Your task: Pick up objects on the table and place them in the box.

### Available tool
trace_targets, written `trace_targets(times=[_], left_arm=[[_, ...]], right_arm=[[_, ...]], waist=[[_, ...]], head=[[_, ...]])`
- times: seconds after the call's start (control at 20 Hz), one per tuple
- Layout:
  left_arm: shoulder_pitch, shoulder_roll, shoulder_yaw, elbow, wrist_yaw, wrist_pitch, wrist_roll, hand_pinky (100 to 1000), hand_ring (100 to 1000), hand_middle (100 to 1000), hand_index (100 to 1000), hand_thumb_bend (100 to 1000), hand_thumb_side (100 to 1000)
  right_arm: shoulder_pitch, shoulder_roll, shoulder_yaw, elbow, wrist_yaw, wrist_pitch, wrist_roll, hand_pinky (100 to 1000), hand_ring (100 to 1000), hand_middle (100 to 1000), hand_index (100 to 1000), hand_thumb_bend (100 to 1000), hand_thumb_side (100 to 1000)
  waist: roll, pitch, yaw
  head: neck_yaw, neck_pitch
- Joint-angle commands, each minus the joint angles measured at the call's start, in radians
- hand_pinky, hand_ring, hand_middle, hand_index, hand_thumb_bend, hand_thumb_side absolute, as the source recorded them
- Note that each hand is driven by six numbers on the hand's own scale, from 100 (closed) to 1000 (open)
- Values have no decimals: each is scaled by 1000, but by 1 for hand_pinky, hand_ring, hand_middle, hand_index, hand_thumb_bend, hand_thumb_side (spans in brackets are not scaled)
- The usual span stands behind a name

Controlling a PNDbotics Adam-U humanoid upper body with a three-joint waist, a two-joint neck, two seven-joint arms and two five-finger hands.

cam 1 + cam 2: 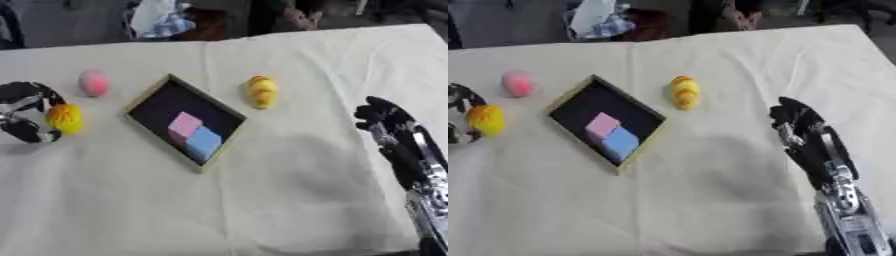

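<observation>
Holding a yellow ball (65,118), your left hand (26,112) sat at the left edge of the table (262,210), fingers curled round the ball from the far and near sides. The ball was round, so no long axis to report; it sat left of the box (140,100), apart from it, and I couldn't tell whether it was touching the cloth or lifted off it.

The box was a shallow dark tray with a light wooden rim, rectangular, turned askew: its long axis ran from far-left to near-right, one corner pointing at the far side of the table. Inside it you had a pink cube (185,125) and a blue cube (204,142), touching each other, stacked along the same diagonal in the near-right half of the box, pink on the far side, blue nearer you.

A pink ball (94,82) lay on the cloth just beyond the box's far-left edge, between your left hand and the box's far corner, apart from both.

A yellow oblong object (262,92) lay right of the box's far corner, clear of the rim. Its long axis ran roughly far-to-near, darker orange end at the far side. Couldn't make out more than that.

Your right hand (798,125) was at the right side, well apart from everything, fingers pointing away from you and only slightly bent, holding nothing. Its forearm ran down to the lower right corner.

White cloth covered the whole table.
</observation>
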Motion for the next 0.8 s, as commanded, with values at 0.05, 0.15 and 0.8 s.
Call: trace_targets(times=[0.05,0.15,0.8], left_arm=[[-22,20,7,-20,5,0,21,682,552,571,696,270,159],[-23,24,8,-37,15,2,46,677,540,554,680,243,155],[-92,4,-70,-226,124,-21,15,686,552,566,687,218,153]], right_arm=[[-9,-15,-6,-11,0,0,0,798,808,724,854,100,488],[-9,-15,-6,-11,0,0,0,798,809,724,854,100,488],[-14,-12,2,-11,-3,1,8,799,809,724,855,100,491]], waist=[[-11,-13,-2],[-10,-14,-2],[-7,-19,-21]], head=[[2,3],[1,3],[6,2]])
